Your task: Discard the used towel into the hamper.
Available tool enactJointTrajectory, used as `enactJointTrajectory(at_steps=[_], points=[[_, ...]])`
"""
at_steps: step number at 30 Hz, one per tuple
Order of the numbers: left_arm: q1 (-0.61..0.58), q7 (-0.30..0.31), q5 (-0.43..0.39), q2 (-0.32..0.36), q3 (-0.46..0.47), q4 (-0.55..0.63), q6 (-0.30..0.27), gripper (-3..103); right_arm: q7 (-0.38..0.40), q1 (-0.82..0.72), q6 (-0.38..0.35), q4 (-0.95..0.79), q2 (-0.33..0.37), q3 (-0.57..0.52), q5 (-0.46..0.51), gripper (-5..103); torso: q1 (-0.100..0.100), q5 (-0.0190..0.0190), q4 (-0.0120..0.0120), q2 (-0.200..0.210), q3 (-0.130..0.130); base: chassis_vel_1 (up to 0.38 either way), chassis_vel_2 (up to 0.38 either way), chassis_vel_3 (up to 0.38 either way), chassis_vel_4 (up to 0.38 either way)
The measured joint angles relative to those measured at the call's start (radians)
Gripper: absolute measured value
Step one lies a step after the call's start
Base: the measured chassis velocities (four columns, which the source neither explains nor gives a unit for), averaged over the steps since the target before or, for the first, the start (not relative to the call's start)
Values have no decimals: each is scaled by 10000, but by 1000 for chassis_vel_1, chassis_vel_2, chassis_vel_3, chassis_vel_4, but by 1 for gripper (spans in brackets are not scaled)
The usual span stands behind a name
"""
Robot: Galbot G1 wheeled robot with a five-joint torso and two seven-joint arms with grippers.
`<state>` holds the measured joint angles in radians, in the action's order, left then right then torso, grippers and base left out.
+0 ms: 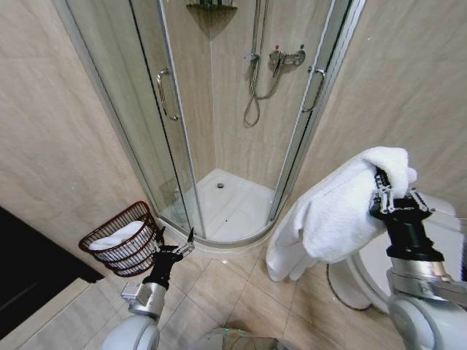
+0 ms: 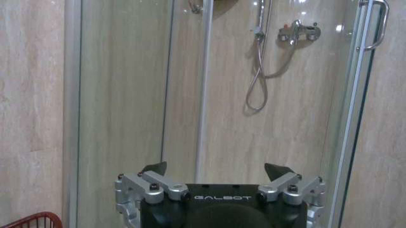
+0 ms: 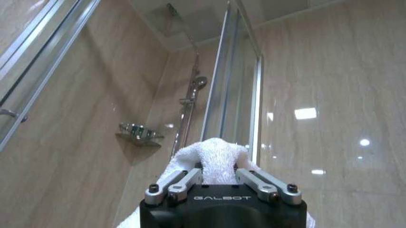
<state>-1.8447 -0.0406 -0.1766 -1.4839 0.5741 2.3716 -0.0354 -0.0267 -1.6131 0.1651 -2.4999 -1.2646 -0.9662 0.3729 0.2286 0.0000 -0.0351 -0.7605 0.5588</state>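
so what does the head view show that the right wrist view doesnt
Head view alone: the hamper on the floor by the shower, white cloth already inside it; the left pincer open and empty beside it; and the white towel hanging full length from the raised right pincer.

Right wrist view alone: a handheld shower head, seen from below.

Both: the towel clamped in the right pincer, the glass shower enclosure and beige tiled walls.

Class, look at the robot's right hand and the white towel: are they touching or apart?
Touching. The right wrist view shows the right hand with its fingers pinched on the towel; the head view shows it draped from that hand.
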Motion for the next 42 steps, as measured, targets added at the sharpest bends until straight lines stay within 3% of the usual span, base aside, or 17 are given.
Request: enactJointTrajectory(at_steps=[42], points=[[0,0,0,0,0,0,0,100,20,-118,-40,0,17,-212,161,12,826,0,0,-1903,1076,0,0,0,0]])
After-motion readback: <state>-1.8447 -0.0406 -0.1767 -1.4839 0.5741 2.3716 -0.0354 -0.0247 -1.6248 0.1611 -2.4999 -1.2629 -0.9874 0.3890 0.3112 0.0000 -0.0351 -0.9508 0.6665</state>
